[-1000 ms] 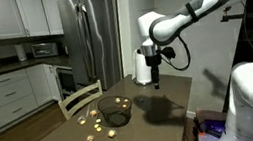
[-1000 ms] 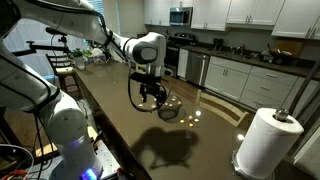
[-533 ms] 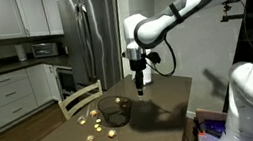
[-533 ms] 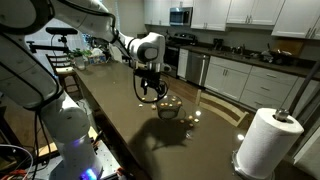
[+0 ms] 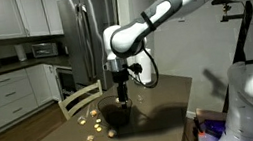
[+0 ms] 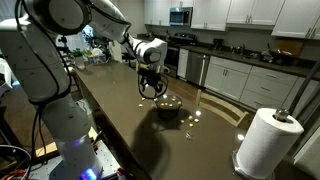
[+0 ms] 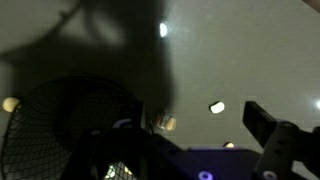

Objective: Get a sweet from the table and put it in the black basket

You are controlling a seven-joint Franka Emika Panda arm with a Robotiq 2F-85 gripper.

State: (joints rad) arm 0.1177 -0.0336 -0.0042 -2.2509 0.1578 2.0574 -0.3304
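The black basket (image 5: 116,113) of dark wire mesh stands on the glossy dark brown table (image 5: 161,101), with a few sweets inside. It also shows in an exterior view (image 6: 168,106) and at the left of the wrist view (image 7: 60,125). Small yellow sweets (image 5: 94,135) lie scattered on the table around it. In the wrist view one pale sweet (image 7: 217,107) and one wrapped sweet (image 7: 165,123) lie just beside the basket. My gripper (image 5: 122,93) hangs just above the basket's edge, jaws apart and empty (image 7: 185,150); it also shows in an exterior view (image 6: 152,90).
A paper towel roll (image 6: 265,142) stands on the table's near end. A wooden chair (image 5: 80,98) is pushed against the table's far side. White kitchen counters and a steel fridge (image 5: 93,35) stand behind.
The arm has moved a short way from near the basket to over it, and the gripper has come lower.
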